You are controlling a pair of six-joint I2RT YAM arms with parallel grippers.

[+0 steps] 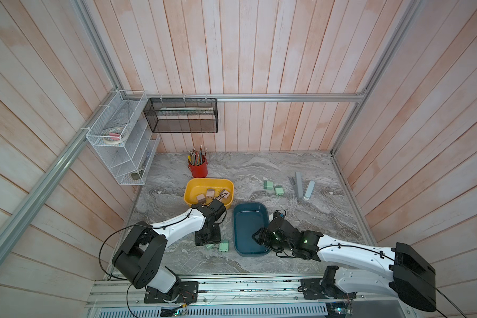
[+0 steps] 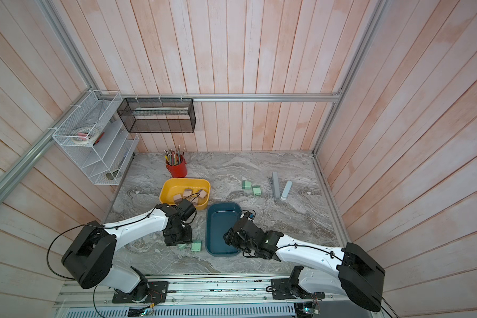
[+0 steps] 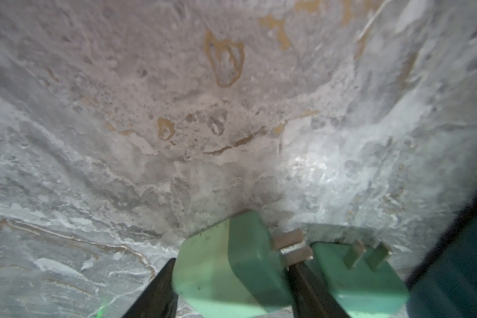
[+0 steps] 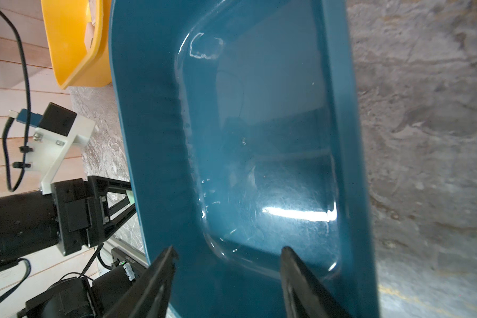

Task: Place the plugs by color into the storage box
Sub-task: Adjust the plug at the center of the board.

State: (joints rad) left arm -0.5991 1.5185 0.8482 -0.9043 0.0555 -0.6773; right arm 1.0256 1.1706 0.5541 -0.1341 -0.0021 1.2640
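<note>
Marble tabletop (image 1: 259,170), wood-slat walls all round.

White wire rack (image 1: 119,143) and black mesh basket (image 1: 182,115) hang at the rear left, clear of the work area.

Blue bin (image 1: 236,228) is front centre with its long axis front to back. No plugs in it. Yellow bin (image 1: 208,180) is just behind and to its left, long axis left to right. The left arm's wrist overhangs the yellow bin's front rim.

Red cup (image 1: 198,168) of pencils stands behind the yellow bin. Two grey sticks (image 1: 298,185) stand at the right rear.

Right claw (image 4: 229,250) hovers over the blue bin's near end. Fingers are moderately apart with nothing between them.

Left claw (image 3: 230,264) points down, just left of the blue bin. It is part open around a green plug (image 3: 210,275), with a finger at each side. Can't tell if the plug is off the surface. Its prongs stick out sideways past one finger, toward the second green plug (image 3: 364,278). That one sits just beside it, between it and the blue bin wall, and its two prongs show in the left wrist view.

Two rear green plugs (image 1: 268,185) lie on the tabletop, close together and near the sticks.

Three tan plugs (image 1: 210,193) are visible in the yellow bin, lying at mixed angles. The arm blocks the view of the bin's front part.
</note>
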